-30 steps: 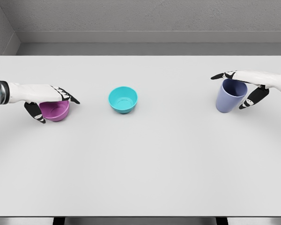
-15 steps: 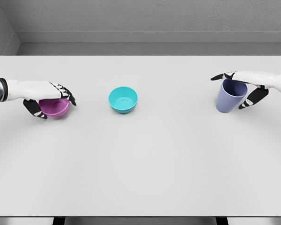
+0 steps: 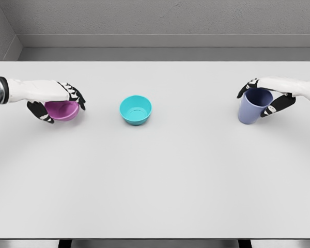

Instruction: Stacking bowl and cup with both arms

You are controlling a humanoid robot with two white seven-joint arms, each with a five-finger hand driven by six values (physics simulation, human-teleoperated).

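Note:
A purple bowl (image 3: 63,111) at the left of the white table (image 3: 155,175) sits in my left hand (image 3: 56,104), whose fingers curl over its rim with the thumb under it; the bowl looks raised a little off the surface. A teal bowl (image 3: 136,109) stands alone near the table's middle. At the right, a blue-violet cup (image 3: 252,106) is gripped by my right hand (image 3: 264,98), fingers over its far rim and thumb on its near side.
A grey wall (image 3: 155,20) runs behind the table's far edge. The table's front edge lies at the bottom of the view.
My left hand has closed on the purple bowl and lifted it slightly. My right hand's fingers have curled down around the cup's rim.

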